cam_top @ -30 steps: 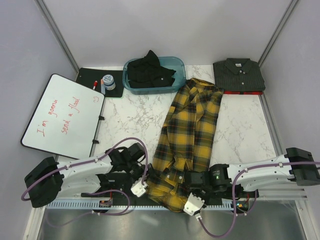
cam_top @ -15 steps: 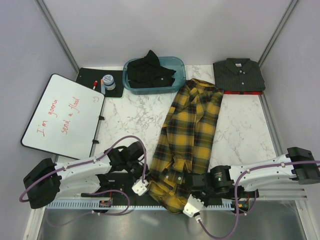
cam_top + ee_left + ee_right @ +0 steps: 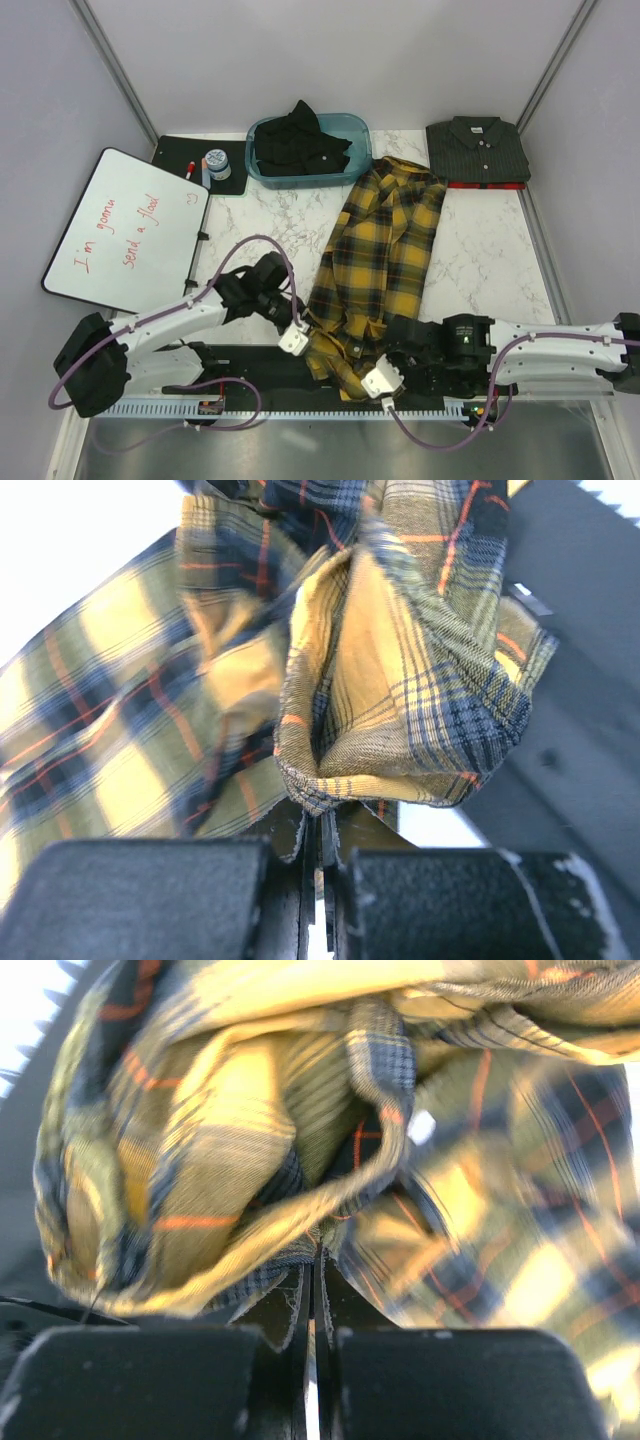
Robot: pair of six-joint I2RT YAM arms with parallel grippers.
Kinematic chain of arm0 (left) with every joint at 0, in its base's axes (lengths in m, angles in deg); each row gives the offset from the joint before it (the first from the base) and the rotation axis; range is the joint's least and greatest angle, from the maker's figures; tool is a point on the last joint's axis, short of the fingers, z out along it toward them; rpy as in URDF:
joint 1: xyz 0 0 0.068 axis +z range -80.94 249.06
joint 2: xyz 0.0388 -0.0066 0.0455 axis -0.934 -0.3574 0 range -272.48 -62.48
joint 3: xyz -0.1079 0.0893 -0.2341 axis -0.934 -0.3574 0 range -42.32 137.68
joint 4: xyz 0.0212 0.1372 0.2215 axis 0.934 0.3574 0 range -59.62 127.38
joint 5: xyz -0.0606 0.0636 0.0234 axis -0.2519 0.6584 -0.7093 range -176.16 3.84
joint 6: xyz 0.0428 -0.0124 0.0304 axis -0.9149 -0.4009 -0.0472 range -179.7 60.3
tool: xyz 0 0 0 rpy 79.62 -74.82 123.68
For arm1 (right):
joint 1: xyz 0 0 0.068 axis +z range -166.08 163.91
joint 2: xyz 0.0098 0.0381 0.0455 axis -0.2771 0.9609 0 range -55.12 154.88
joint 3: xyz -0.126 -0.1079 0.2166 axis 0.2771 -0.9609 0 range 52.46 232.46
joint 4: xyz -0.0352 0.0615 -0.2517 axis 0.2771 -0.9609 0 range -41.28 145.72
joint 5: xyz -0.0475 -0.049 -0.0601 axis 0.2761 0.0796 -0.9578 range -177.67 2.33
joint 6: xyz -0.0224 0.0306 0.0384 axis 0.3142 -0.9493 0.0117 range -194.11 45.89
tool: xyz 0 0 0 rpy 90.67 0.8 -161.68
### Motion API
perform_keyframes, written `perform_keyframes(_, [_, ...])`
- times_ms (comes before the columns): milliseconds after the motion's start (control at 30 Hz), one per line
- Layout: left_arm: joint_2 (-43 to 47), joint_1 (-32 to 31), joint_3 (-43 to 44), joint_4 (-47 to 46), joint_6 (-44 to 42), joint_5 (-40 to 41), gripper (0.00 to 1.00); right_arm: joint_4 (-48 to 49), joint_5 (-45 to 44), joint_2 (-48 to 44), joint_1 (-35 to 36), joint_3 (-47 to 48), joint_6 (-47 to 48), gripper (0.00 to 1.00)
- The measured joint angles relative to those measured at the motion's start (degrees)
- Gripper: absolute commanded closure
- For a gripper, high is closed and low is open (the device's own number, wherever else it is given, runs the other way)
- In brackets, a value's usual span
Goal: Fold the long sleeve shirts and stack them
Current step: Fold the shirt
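Plaid shirt [image 3: 385,240] hem is pinched by left hand [image 3: 322,825] and right hand [image 3: 315,1265].

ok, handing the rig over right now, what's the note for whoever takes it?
Pincers: left pincer and right pincer are both shut on the near edge of the plaid shirt, fabric bunched between the fingers.
Plaid shirt: lies lengthwise mid-table, only the sides folded in.
Done: charcoal shirt is folded at the far right corner.
Left: the black shirt is heaped in the teal bin. Fold the plaid, fold the black, stack all.

Matt woven cloth, plaid shirt [image 3: 385,245]
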Motion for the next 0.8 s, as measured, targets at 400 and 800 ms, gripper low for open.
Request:
perform_keyframes(400, [-17.4, 10.6, 18.8, -0.1, 2.5, -4.2, 0.98, -1.0, 1.4, -2.6, -29.9, 4.8, 4.0, 1.0])
perform_keyframes(800, [-38.5, 14.4, 32.6, -0.6, 6.1, -1.3, 0.88, -2.4, 14.1, 20.4, -60.2, 10.3, 15.6, 1.0])
